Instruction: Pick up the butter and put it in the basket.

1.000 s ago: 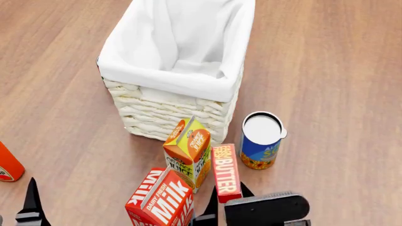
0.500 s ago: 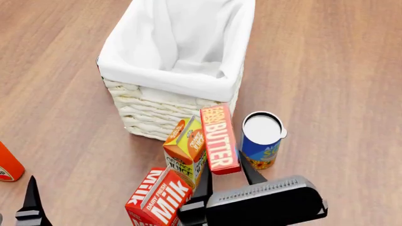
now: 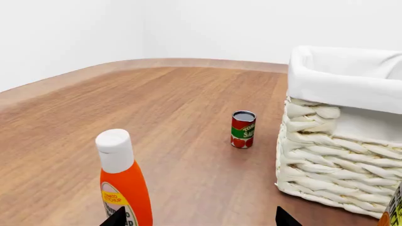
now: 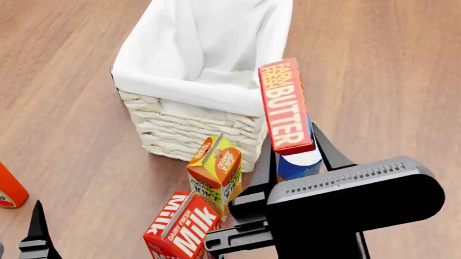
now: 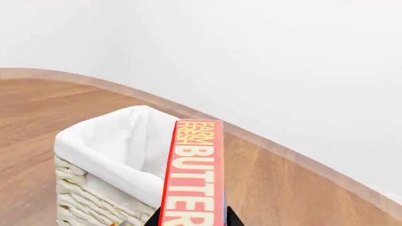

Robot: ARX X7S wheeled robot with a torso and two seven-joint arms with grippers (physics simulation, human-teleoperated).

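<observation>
The butter [image 4: 286, 105], a flat red-orange box with white lettering, hangs in the air with my right gripper [image 4: 294, 142] shut on its lower end. In the head view it stands upright over the basket's near right corner, above the blue can. The cream wicker basket [image 4: 187, 89] with its white liner stands behind it. The right wrist view shows the butter [image 5: 191, 179] between the dark fingertips of the right gripper [image 5: 191, 221], with the basket [image 5: 107, 150] beyond and lower. My left gripper [image 3: 201, 220] is open with nothing between its fingers; one of its fingers [image 4: 34, 229] shows low at the left.
A milk carton [image 4: 183, 226] and a juice carton [image 4: 216, 172] stand in front of the basket. A blue can [image 4: 299, 164] is partly hidden under the butter. An orange ketchup bottle [image 3: 122, 188] stands by the left gripper, and a tomato can [image 3: 243, 129] beside the basket [image 3: 339, 80].
The right gripper has lifted the butter from the table beside the juice carton, up and towards the basket's rim. The left arm has not moved.
</observation>
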